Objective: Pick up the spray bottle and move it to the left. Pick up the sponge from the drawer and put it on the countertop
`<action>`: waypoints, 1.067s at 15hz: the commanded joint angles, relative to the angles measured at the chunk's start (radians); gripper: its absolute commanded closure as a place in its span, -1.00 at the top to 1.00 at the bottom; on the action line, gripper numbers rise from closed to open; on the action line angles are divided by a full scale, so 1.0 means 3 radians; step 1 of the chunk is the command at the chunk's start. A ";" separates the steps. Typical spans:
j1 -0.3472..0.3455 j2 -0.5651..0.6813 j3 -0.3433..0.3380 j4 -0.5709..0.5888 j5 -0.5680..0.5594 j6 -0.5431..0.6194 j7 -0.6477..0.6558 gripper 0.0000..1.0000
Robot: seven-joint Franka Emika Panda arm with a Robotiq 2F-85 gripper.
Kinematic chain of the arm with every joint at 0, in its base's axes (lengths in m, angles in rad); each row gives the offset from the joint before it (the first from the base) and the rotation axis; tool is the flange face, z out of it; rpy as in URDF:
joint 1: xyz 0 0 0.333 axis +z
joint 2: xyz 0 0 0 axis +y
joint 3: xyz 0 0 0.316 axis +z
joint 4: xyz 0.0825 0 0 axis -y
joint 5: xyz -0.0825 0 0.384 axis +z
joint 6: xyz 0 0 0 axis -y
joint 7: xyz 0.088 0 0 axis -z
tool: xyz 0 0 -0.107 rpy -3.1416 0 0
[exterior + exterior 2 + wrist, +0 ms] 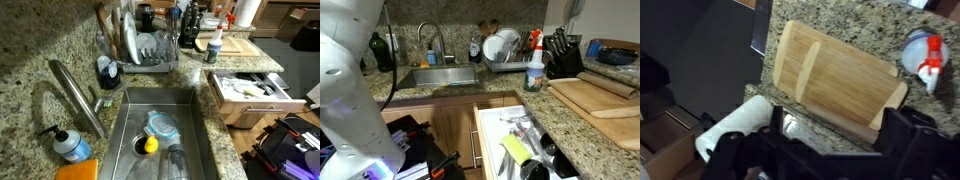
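The tool (830,158): dark gripper at the low edge of the wrist view, blurred. The fingers are fully open. Nothing shows in its grip. It appears to hang above the speckled granite table (860,25), touching nothing visible.

Item, white plastic spray bottle with red trigger head (534,66): upright on the table between the wire dish rack (505,50) and the black knife block (563,55). Not gripped.

Item, yellow rectangular sponge (515,148): lies in the open wooden drawer (250,108), among utensils.

Hazards, as judged:
- The bottle is tall and narrow, so an off-centre closure or a brush from one finger likely tips it toward the knife block.
- A hold on the trigger head may slip.
- At the drawer, fingers may snag utensils or strike the drawer wall.
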 commanded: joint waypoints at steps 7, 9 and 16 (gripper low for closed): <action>-0.0224 0.0041 -0.0484 -0.1222 -0.0582 -0.0024 0.0483 1.00; -0.0219 0.0052 -0.0540 -0.1576 -0.0633 -0.0063 0.0693 1.00; -0.0317 0.0182 -0.0440 -0.1806 -0.0373 -0.0467 0.1108 1.00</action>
